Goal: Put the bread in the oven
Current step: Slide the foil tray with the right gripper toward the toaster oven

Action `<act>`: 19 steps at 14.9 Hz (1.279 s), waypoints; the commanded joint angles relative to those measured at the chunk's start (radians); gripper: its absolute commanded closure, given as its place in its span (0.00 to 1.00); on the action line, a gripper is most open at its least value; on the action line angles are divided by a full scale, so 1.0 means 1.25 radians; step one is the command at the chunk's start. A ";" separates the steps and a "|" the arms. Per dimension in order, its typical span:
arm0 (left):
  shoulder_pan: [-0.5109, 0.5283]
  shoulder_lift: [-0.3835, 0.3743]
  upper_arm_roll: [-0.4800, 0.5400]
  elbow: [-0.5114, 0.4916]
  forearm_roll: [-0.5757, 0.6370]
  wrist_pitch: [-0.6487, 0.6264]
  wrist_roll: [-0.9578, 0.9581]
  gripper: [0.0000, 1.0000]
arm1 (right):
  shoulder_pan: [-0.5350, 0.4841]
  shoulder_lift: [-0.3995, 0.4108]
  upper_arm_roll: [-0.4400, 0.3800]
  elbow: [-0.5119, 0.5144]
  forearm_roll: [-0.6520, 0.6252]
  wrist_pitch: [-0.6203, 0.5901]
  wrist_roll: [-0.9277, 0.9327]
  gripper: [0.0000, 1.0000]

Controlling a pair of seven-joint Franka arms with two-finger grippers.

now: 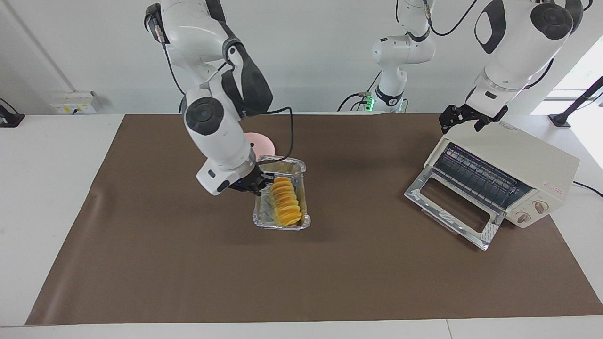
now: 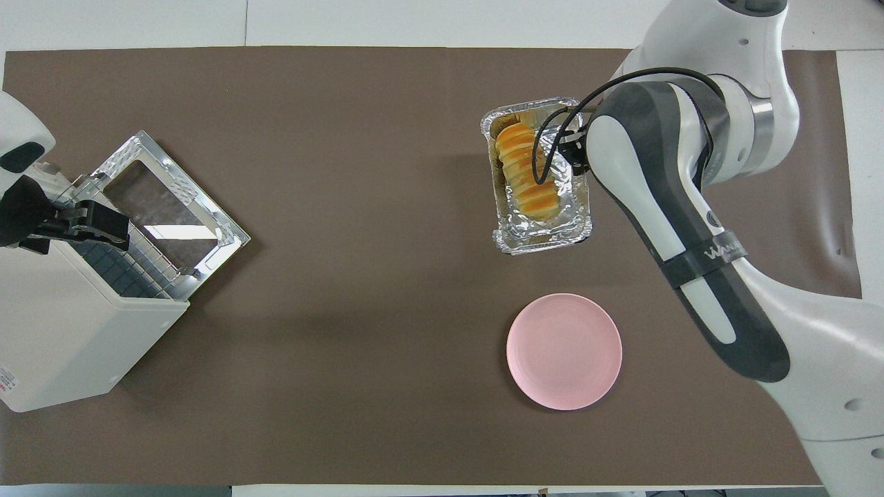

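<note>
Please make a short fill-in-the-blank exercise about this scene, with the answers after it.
1. The bread lies in the ____ tray.
2. The oven door is ____.
3. The pink plate is ____ to the robots than the tray.
4. The left pincer waits over the ____.

Answers: foil; open; nearer; oven

Yellow-orange bread (image 1: 285, 201) with paler ridged stripes. Crinkled shiny silver foil tray (image 1: 258, 217). Plain pale pink plate (image 2: 564, 351). Cream-white oven (image 1: 532, 160) with a silvery patterned door frame (image 1: 452, 225), dark wire rack (image 1: 478, 178) and two beige knobs (image 1: 532, 212). Flat brown mat (image 1: 188, 263) on a white table (image 1: 42, 188). White arms with dark grey panels; black grippers (image 1: 258, 183).
</note>
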 commanded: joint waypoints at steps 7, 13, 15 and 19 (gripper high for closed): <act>0.004 -0.012 0.000 -0.008 -0.012 -0.001 -0.005 0.00 | 0.163 0.074 0.000 -0.041 0.041 0.225 0.130 1.00; 0.004 -0.012 0.001 -0.008 -0.012 -0.001 -0.005 0.00 | 0.188 0.073 0.001 -0.190 0.042 0.384 0.098 1.00; 0.004 -0.012 0.000 -0.008 -0.012 -0.001 -0.005 0.00 | 0.189 0.074 0.001 -0.191 0.044 0.392 0.085 1.00; -0.008 -0.012 -0.002 -0.008 -0.012 -0.001 -0.003 0.00 | 0.190 0.068 0.001 -0.249 0.044 0.468 0.040 1.00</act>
